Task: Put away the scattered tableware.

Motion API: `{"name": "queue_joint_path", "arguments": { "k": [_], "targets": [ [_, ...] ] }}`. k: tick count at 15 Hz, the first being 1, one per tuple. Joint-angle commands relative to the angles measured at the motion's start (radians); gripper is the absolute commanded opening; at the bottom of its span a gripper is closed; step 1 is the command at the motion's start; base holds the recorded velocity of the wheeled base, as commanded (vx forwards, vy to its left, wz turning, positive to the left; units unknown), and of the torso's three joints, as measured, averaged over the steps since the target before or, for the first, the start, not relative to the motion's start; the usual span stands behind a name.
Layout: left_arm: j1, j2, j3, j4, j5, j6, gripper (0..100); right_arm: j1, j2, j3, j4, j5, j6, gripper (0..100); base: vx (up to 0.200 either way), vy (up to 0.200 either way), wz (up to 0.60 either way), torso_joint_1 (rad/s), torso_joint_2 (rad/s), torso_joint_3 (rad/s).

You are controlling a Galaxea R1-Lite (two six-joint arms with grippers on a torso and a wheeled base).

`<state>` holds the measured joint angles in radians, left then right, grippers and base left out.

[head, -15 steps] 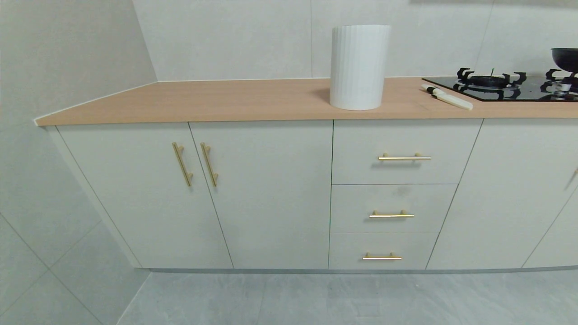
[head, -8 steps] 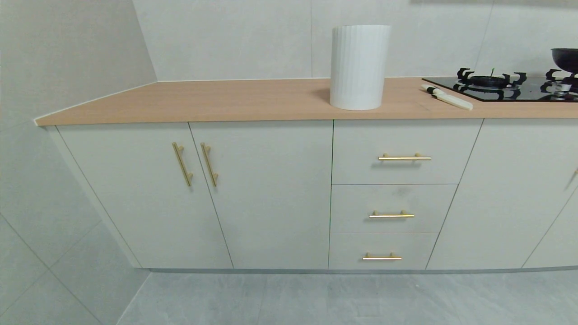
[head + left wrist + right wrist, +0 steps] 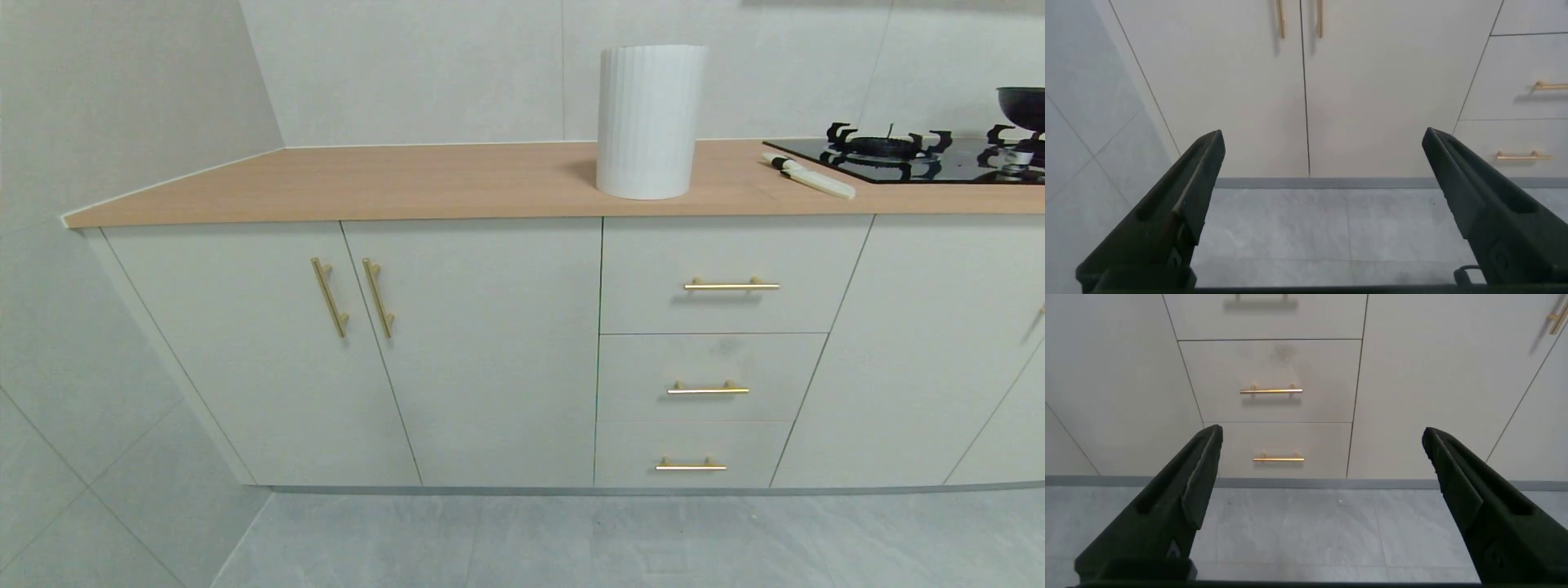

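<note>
Nothing has shifted since the earlier pictures: the knife (image 3: 808, 175) lies in the same spot on the worktop (image 3: 408, 180), just beside the stove (image 3: 914, 159), and the white ribbed container (image 3: 649, 122) stands upright near it, as before. The left tool (image 3: 1320, 137) is spread wide, holding and touching nothing. It hangs low over the floor (image 3: 1315, 220) and faces the cabinet doors (image 3: 1249, 90). The right tool (image 3: 1320, 433) is also spread wide and bare, held low and facing the drawers (image 3: 1274, 380).
</note>
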<state>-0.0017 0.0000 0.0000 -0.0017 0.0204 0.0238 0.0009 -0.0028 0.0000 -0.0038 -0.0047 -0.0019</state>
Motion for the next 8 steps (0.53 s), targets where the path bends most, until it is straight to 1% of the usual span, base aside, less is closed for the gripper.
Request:
{"name": "queue_joint_path", "arguments": {
  "k": [1,4,7,8],
  "targets": [
    [0.000,0.002,0.000,0.000,0.000,-0.007,100,0.001,0.003,0.000,0.001,0.000,-0.001,100,0.000,0.000,0.00,0.000,0.00,0.000],
    [0.000,0.002,0.000,-0.001,0.001,-0.025,100,0.001,0.003,0.000,0.001,0.000,-0.001,100,0.000,0.000,0.00,0.000,0.00,0.000],
    [0.000,0.002,0.000,-0.001,0.003,-0.030,100,0.001,0.004,0.000,0.002,0.000,-0.001,100,0.000,0.000,0.00,0.000,0.00,0.000],
    [0.000,0.002,0.000,-0.001,0.004,-0.030,100,0.001,0.004,0.000,0.002,0.000,-0.001,100,0.200,0.000,0.00,0.002,0.00,0.002]
  ]
}}
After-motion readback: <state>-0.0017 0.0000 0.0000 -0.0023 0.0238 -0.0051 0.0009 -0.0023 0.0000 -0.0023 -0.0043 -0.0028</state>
